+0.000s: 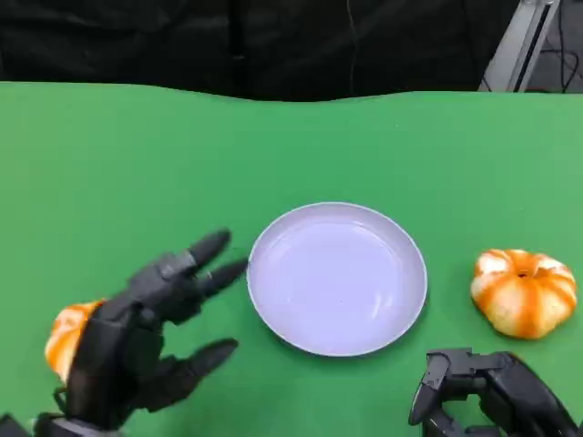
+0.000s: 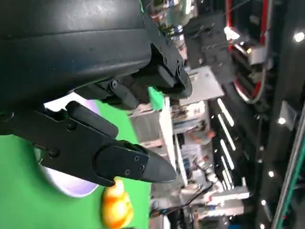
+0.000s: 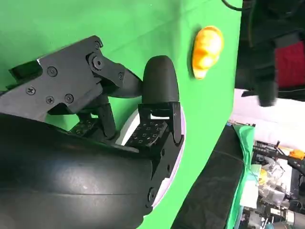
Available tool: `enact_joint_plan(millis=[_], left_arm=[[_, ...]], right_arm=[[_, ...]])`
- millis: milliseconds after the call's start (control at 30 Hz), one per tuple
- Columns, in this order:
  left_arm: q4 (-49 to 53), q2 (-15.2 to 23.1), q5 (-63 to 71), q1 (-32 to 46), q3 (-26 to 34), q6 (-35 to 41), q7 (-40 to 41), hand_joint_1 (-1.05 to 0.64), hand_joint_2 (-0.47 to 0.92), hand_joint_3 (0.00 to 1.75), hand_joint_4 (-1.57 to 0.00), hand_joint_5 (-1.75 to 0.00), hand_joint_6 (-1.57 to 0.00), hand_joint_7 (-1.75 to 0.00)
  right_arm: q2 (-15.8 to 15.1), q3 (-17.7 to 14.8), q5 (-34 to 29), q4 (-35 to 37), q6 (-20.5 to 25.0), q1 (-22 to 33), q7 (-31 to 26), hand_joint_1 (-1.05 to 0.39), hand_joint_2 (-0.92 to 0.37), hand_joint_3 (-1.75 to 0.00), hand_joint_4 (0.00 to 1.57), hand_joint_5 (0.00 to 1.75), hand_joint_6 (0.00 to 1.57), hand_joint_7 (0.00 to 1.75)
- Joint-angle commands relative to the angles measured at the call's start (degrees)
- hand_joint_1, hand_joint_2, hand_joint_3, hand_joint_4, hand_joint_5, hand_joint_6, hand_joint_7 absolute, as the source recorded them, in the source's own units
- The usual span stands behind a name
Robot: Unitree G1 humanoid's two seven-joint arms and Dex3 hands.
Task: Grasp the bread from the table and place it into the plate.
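A round orange-and-white bread (image 1: 524, 291) lies on the green table to the right of the white plate (image 1: 273, 300). A second bread (image 1: 66, 335) lies at the far left, partly hidden behind my left hand (image 1: 146, 332). That hand hovers beside it with fingers spread toward the plate and holds nothing. My right hand (image 1: 487, 391) is at the lower right, just in front of the right bread, with nothing in it. The left wrist view shows the plate (image 2: 71, 188) and a bread (image 2: 116, 206) beyond the fingers (image 2: 119, 164). In the right wrist view a bread (image 3: 207, 50) lies past the fingers (image 3: 161, 81).
The green table (image 1: 291, 146) stretches back to a dark backdrop at its far edge. A metal stand (image 1: 519, 41) rises at the back right. Nothing lies in the plate.
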Motion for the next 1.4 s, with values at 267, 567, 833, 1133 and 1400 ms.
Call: enact_joint_plan(millis=[267,567,833,1133,1400], left_arm=[[-13.48,6.52,5.73,3.36,6.69,7.48,5.41,-0.77,0.92,0.27,-0.37,0.00,-0.38,0.00],[-21.02,15.10,20.30,6.51,14.67,11.95,11.13,-0.88,0.92,0.40,-0.43,-0.03,-0.41,-0.01],[-26.76,24.80,27.16,10.88,19.63,20.33,9.58,-0.84,0.75,0.01,-0.54,-0.01,-0.45,0.00],[-28.70,28.37,39.15,13.13,16.58,28.63,10.43,-0.84,0.74,0.01,-0.50,0.00,-0.47,0.00],[-28.02,27.35,44.93,12.91,12.94,31.35,12.11,-0.97,0.89,0.03,-0.55,-0.01,-0.50,0.00]], right_arm=[[-0.56,-0.28,0.55,-0.22,-0.63,0.30,0.04,-0.09,-0.65,-0.90,0.83,1.44,0.87,1.14],[-0.44,-0.20,0.66,-0.48,-0.78,0.52,0.11,-0.09,-0.66,-0.89,0.83,1.44,0.87,1.15],[-0.86,-0.15,0.70,-1.15,0.27,0.78,0.35,-0.09,-0.66,-0.89,0.84,1.46,0.86,1.15],[-0.63,-0.31,0.68,-0.61,0.25,0.54,0.12,-0.10,-0.65,-0.90,0.84,1.46,0.87,1.16],[-0.63,-0.41,1.39,-0.70,0.40,0.55,0.56,-0.09,-0.65,-0.90,0.84,1.46,0.87,1.16]])
